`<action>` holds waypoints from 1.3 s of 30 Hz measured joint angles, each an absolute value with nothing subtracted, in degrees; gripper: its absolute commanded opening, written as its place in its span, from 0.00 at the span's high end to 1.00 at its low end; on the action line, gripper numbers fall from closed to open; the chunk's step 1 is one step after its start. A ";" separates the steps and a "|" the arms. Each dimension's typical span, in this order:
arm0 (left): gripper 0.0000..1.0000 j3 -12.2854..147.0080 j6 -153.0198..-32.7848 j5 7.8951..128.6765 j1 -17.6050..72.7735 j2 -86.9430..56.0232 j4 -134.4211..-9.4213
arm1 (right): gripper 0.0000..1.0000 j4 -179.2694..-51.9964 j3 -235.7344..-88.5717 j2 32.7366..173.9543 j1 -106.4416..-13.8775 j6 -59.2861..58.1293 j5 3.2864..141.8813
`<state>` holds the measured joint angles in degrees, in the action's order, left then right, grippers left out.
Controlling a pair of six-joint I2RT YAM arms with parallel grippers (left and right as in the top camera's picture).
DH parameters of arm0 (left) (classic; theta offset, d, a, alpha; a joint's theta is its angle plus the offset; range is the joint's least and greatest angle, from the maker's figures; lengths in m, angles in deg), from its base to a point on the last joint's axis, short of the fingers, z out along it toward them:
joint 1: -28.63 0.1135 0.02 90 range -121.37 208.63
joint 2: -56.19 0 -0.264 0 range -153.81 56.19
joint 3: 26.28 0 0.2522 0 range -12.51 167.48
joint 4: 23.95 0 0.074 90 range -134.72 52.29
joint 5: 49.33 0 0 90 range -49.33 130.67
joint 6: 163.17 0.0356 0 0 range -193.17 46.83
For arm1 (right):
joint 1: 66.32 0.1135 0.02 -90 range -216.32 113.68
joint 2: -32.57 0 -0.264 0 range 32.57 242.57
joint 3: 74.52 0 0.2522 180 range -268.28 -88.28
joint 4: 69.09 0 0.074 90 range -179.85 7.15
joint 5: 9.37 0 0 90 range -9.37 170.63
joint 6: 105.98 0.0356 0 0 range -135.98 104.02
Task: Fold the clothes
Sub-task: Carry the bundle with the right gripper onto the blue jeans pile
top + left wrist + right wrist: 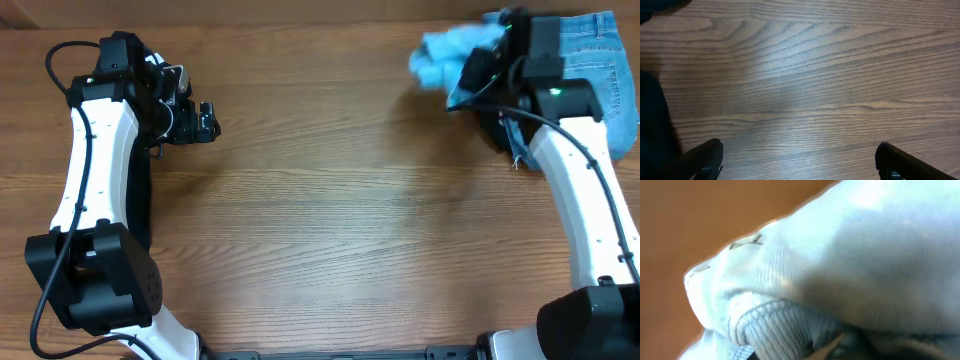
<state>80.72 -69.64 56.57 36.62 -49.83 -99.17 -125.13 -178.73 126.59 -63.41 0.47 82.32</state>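
The light-blue T-shirt (pixel 450 52) is held up in a crumpled lump by my right gripper, above the far right of the table, next to the denim shorts. My right gripper (pixel 478 68) is at the shirt and appears shut on its fabric. In the right wrist view the shirt (pixel 850 265) fills the frame, with a ribbed hem (pixel 775 330) close to the camera; the fingers are hidden behind the cloth. My left gripper (pixel 205 122) is open and empty at the far left, over bare wood; its two fingertips (pixel 797 160) show wide apart in the left wrist view.
Blue denim shorts (pixel 600 70) lie at the far right corner, partly under my right arm. The wooden table (pixel 340 220) spans the view between the two arms.
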 measured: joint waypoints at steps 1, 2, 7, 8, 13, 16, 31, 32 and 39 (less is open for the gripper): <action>0.00 80.72 -69.64 56.57 36.62 -49.83 -99.17 | 0.96 -122.64 -179.19 126.59 -64.45 -0.73 82.39; 0.00 80.72 -69.64 56.55 36.62 -49.83 -99.17 | 0.96 -118.92 -179.30 126.59 -65.63 -3.03 82.39; 0.00 80.72 -69.64 56.57 36.62 -49.83 -98.90 | 0.96 -104.47 -179.41 126.61 -72.93 -14.94 82.34; 0.00 80.72 -69.64 56.55 36.62 -49.83 -98.86 | 0.96 -101.61 -179.50 126.85 -75.47 -16.29 80.20; 0.00 80.72 -69.64 56.55 36.62 -49.83 -98.75 | 0.96 -93.31 -179.72 132.05 -86.01 -18.11 68.31; 0.00 80.72 -69.64 56.55 36.62 -49.83 -98.73 | 0.96 -91.40 -179.74 137.76 -89.61 -18.24 62.74; 0.00 80.72 -69.85 56.53 36.62 -49.83 -96.50 | 0.96 -80.06 -179.76 145.63 -95.58 -14.70 49.34; 0.00 80.72 -69.88 56.55 36.62 -49.83 -96.39 | 0.96 -78.22 -179.78 145.63 -95.47 -14.02 49.16; 0.00 80.72 -69.90 56.55 36.62 -49.83 -96.13 | 0.96 -72.39 -179.96 151.55 -94.33 -11.92 50.21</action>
